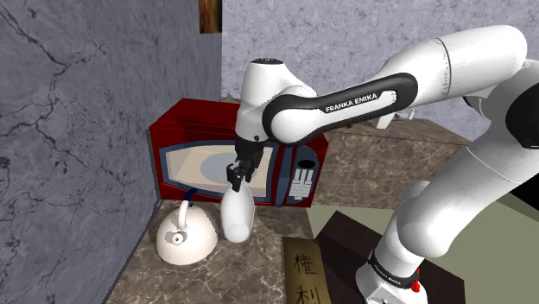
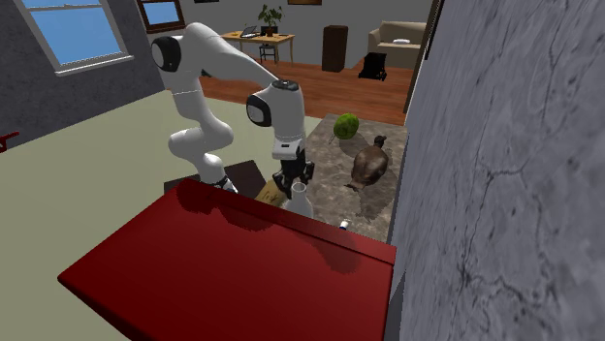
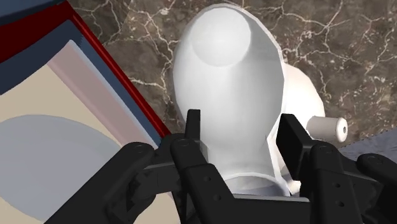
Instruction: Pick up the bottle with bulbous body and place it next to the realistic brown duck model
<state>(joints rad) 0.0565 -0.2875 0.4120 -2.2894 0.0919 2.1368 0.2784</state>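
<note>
End effector (image 3: 242, 122) is clasping the white bottle (image 3: 226, 76) at its narrow neck; it's looking smooth, rigid, bottom-heavy, likely slipping unless gripped firmly.

Shoulder view behind the arm (image 1: 363, 102), second exterior view opposite across the microwave (image 2: 223, 271) (in both), wrist view atop the bottle (image 3: 229, 95).

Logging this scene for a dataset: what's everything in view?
bottle: one, white, before the microwave, neck between the fingers
microwave: one, red, against the grey wall
domed vessel: one, white, beside the bottle
duck: one, brown, farther along the marble counter
ball: one, green, beyond the duck
plaque: one, brown with characters, counter's near end
table: one, wooden, far room
arm: one, white with dark joints
gripper: one, black, shut on the bottle
</note>
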